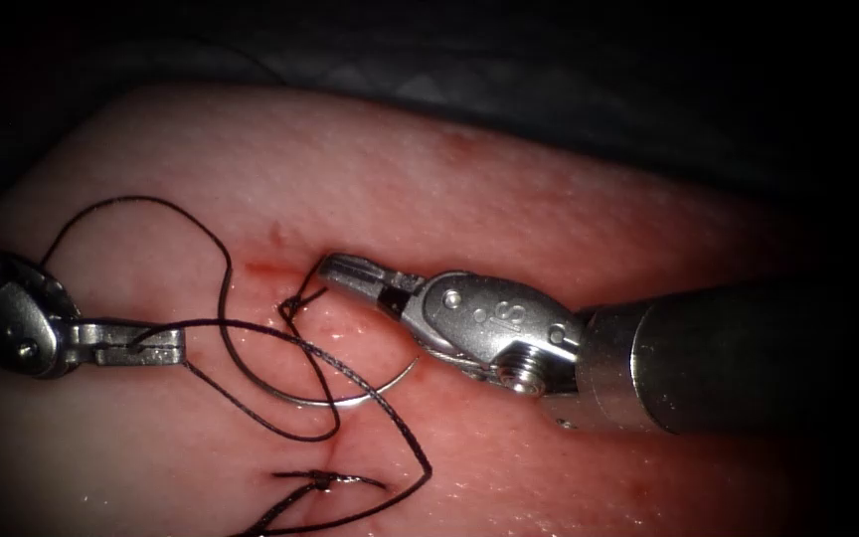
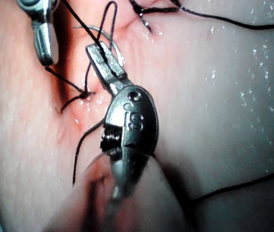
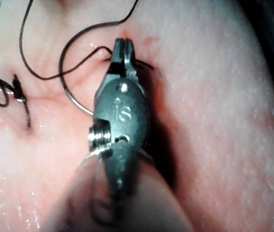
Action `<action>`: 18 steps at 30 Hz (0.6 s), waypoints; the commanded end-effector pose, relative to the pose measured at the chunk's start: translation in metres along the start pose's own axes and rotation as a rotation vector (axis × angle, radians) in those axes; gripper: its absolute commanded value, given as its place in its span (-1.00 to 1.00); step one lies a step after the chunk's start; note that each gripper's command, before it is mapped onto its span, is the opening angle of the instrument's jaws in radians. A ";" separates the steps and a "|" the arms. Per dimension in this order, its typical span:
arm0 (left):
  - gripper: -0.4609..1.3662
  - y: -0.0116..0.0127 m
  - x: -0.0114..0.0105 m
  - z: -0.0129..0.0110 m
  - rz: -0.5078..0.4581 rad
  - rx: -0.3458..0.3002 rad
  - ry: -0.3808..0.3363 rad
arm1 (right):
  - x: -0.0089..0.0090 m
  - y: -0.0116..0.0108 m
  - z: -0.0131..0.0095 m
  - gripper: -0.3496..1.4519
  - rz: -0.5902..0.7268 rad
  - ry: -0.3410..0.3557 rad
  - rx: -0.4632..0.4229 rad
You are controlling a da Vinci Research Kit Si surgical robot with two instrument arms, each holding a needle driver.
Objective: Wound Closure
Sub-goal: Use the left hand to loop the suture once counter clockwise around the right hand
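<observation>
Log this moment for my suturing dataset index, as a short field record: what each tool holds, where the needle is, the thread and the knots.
left tool: jaws shut on the thread, left of the cut
right tool: jaws shut; whether they hold anything cannot be told
needle: lying free on the tissue, across the cut, held by neither tool; whether its tip is in the tissue cannot be told
thread: loops loosely over the tissue left of the cut
knots: one by the right tool's tip, one lower along the cut
red fluid: along the cut
</observation>
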 end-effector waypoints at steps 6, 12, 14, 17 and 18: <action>-0.88 -0.0001 -0.0001 0.0001 -0.001 -0.013 -0.008 | 0.0000 0.0000 0.0000 -1.00 -0.001 0.000 -0.005; -0.88 -0.0011 0.0001 0.0011 -0.014 -0.022 -0.009 | 0.0000 0.0000 0.0001 -1.00 -0.001 0.001 0.001; -0.88 -0.0018 0.0001 0.0015 -0.019 -0.029 -0.002 | 0.0001 0.0000 0.0003 -1.00 0.000 0.003 0.005; -0.88 -0.0025 0.0001 0.0019 -0.030 -0.034 0.008 | 0.0001 -0.0002 0.0006 -1.00 -0.001 0.005 0.013; -0.88 -0.0030 -0.0001 0.0022 -0.032 -0.034 0.011 | 0.0000 -0.0004 0.0008 -1.00 -0.001 0.006 0.015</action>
